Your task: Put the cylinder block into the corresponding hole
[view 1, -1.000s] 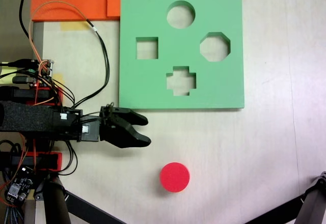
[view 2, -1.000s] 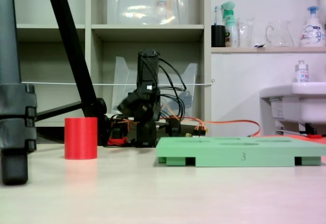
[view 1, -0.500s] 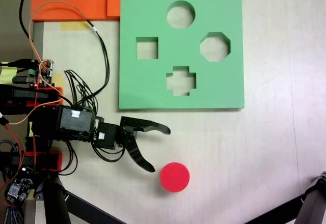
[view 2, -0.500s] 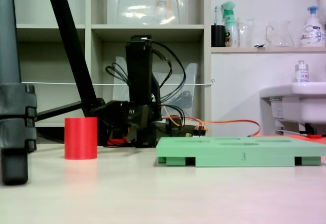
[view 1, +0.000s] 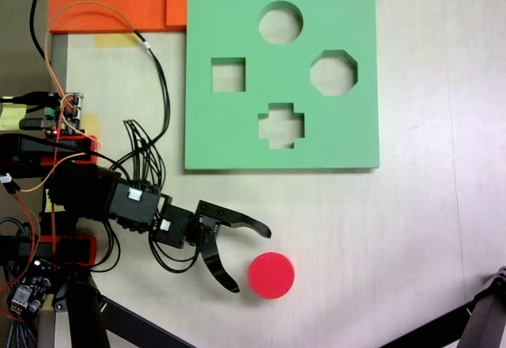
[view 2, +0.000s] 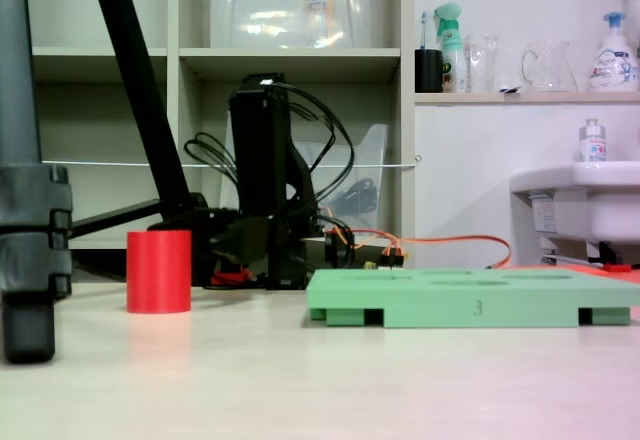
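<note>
The red cylinder block (view 1: 271, 275) (view 2: 158, 271) stands upright on the pale table, below the green foam board (view 1: 237, 126) (view 2: 470, 305). The circular hole (view 1: 281, 23) is the board's top cutout in a fixed view from above. My gripper (view 1: 251, 259) is open just left of the cylinder block, with nothing between its jaws. One fingertip (view 1: 265, 230) lies above and left of the block, the other (view 1: 233, 287) sits level with it at its left. In the low fixed view the gripper is partly hidden behind the block.
Orange foam sheets (view 1: 118, 0) lie at the top left of the table. Octagonal (view 1: 333, 73), square (view 1: 228, 75) and cross (view 1: 281, 125) cutouts share the board. Cables and the arm base (view 1: 47, 174) crowd the left edge. Black tripod legs (view 1: 466, 324) (view 2: 30, 210) stand at the bottom corners.
The arm swung down toward the cylinder block and reached further right. The jaws, partly open one second ago, opened further and now flank the block's left side.
</note>
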Robot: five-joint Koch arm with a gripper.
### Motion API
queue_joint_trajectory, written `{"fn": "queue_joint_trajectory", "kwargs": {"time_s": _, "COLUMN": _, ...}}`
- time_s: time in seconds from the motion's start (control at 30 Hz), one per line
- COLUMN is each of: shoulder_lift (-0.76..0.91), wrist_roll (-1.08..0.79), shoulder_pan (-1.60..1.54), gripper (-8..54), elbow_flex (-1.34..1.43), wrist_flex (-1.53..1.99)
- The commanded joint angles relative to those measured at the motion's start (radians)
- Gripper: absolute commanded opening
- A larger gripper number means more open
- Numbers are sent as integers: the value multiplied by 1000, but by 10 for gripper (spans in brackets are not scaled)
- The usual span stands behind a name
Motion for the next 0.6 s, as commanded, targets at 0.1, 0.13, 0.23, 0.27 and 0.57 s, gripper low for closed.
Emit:
{"fn": "queue_joint_trajectory", "kwargs": {"time_s": 0.1, "shoulder_lift": -51, "wrist_roll": 9, "shoulder_pan": 35, "gripper": 520, "elbow_flex": -67, "wrist_flex": -175}}
{"fn": "queue_joint_trajectory", "kwargs": {"time_s": 0.13, "shoulder_lift": -72, "wrist_roll": 9, "shoulder_pan": 37, "gripper": 520, "elbow_flex": -92, "wrist_flex": -175}}
{"fn": "queue_joint_trajectory", "kwargs": {"time_s": 0.23, "shoulder_lift": -124, "wrist_roll": 11, "shoulder_pan": 43, "gripper": 520, "elbow_flex": -158, "wrist_flex": -175}}
{"fn": "queue_joint_trajectory", "kwargs": {"time_s": 0.27, "shoulder_lift": -138, "wrist_roll": 11, "shoulder_pan": 46, "gripper": 519, "elbow_flex": -179, "wrist_flex": -175}}
{"fn": "queue_joint_trajectory", "kwargs": {"time_s": 0.57, "shoulder_lift": -252, "wrist_roll": 20, "shoulder_pan": 75, "gripper": 504, "elbow_flex": -325, "wrist_flex": -170}}
